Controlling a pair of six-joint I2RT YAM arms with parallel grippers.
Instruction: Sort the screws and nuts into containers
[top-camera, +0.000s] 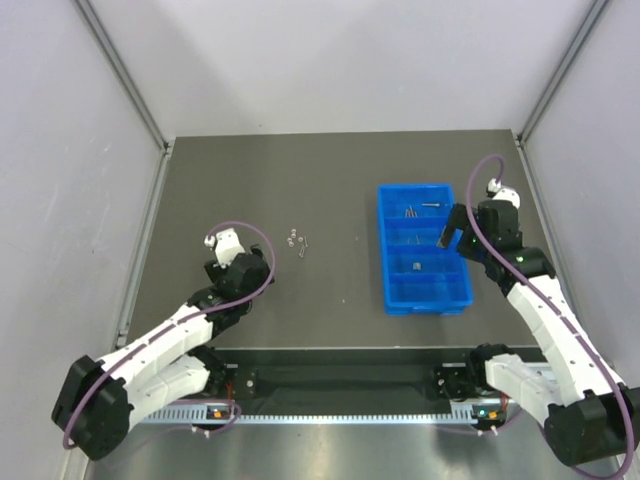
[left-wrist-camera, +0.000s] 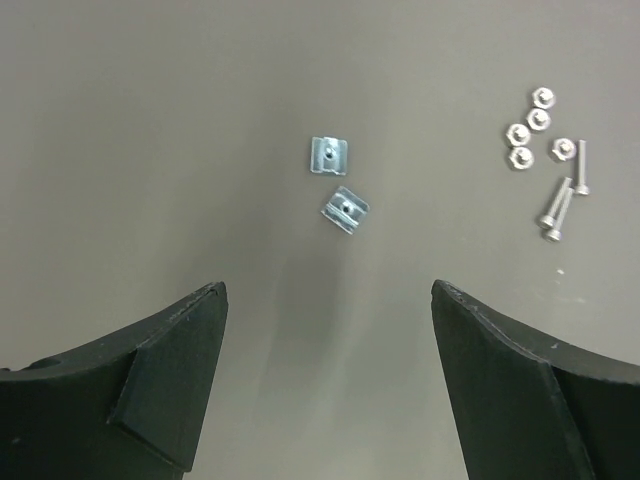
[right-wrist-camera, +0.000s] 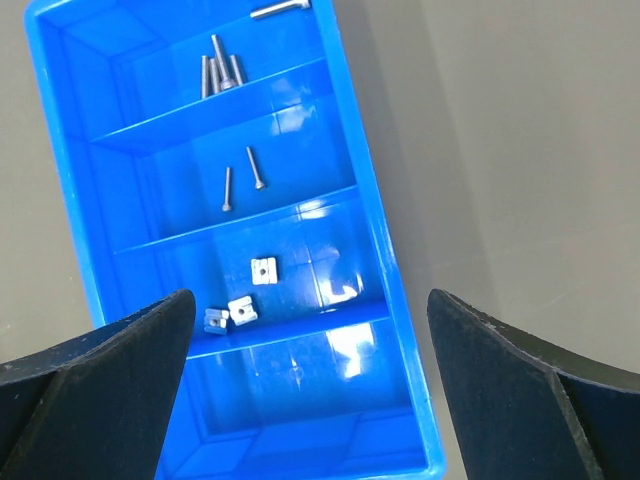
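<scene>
On the dark table, two square nuts (left-wrist-camera: 330, 155) (left-wrist-camera: 346, 209) lie just ahead of my left gripper (left-wrist-camera: 328, 290), which is open and holds nothing. Further right are several small hex nuts (left-wrist-camera: 530, 135) and three short screws (left-wrist-camera: 560, 205). My right gripper (right-wrist-camera: 310, 295) hangs open and empty over the blue tray (right-wrist-camera: 385, 250). The tray holds screws (right-wrist-camera: 220, 75) in one far compartment, two thinner screws (right-wrist-camera: 240, 175) in the one after it, and three square nuts (right-wrist-camera: 262, 270) in the one below. In the top view the loose hardware (top-camera: 297, 240) lies right of the left gripper (top-camera: 215, 243).
The blue tray (top-camera: 383, 250) stands at the table's right, long side running away from me, with the right gripper (top-camera: 450, 235) at its right edge. Its nearest compartment shows nothing in it. Grey walls enclose the table on the left, back and right.
</scene>
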